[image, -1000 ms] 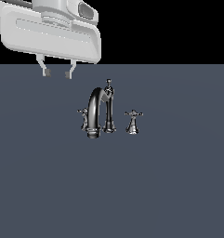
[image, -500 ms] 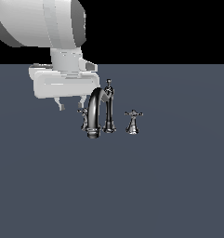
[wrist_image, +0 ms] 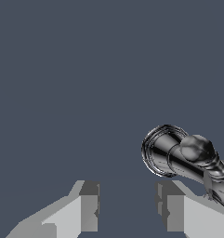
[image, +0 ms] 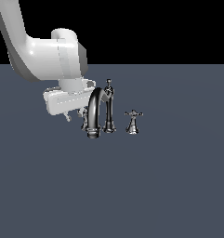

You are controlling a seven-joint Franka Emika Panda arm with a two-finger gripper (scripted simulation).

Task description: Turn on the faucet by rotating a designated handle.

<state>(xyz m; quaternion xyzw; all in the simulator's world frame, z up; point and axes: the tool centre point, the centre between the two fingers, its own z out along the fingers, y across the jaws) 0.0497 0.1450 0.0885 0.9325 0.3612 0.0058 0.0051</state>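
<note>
The dark chrome faucet stands on the grey floor with its arched spout in front and the knob-topped column behind. The dark cross handle sits low at the exterior view's left of the spout, partly hidden by it. My gripper hangs just to the exterior view's left of that handle, open and empty. In the wrist view the gripper shows two spread fingers holding nothing. A chrome stem with a flared base and a ball tip lies just beside one finger, outside the gap.
A brighter silver cross handle on a flared base stands at the exterior view's right of the column. The white arm comes in from the upper left. Flat grey floor lies all around.
The arm has come down and moved to the exterior view's right. The gripper went from high above the floor to beside the dark handle. The faucet has not moved.
</note>
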